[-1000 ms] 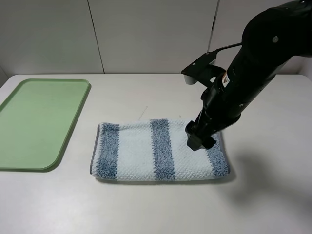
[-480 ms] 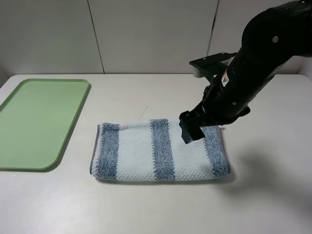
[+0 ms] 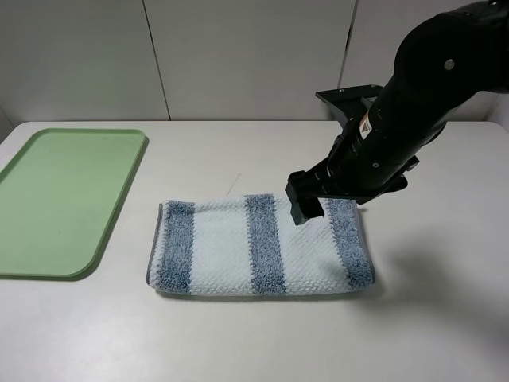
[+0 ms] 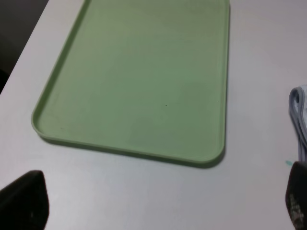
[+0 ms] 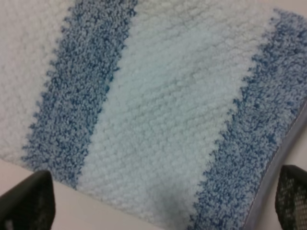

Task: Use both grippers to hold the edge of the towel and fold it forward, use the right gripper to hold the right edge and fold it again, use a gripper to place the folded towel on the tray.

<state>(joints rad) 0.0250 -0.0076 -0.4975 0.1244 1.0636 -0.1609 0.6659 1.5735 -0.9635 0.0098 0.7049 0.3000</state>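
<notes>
Exterior high view has the right hand (image 3: 305, 205) above the far edge of the towel (image 3: 254, 247), between the middle and right blue stripes. It is clear of the cloth, not touching it. Its wrist camera shows the two fingers spread wide with only towel between them, so it grips nothing. The left hand (image 4: 160, 206) is out of the overhead picture. Its own camera shows its fingers apart too and empty, hanging over the bench (image 3: 238, 334) by the near end of the tray (image 3: 64, 199).

The towel lies flat on the bench, right of the tray and apart from it, roughly mid-bench. Its near edge looks thick and rounded, so I judge the first forward fold done. The second fold, right edge carried over, is not made: all three stripes lie open. The tray holds nothing, so placing is also left.

The towel's long axis runs left to right, with its stripes running near to far. A thin grey hem shows at the left and right ends. The tray's long side runs near to far.
</notes>
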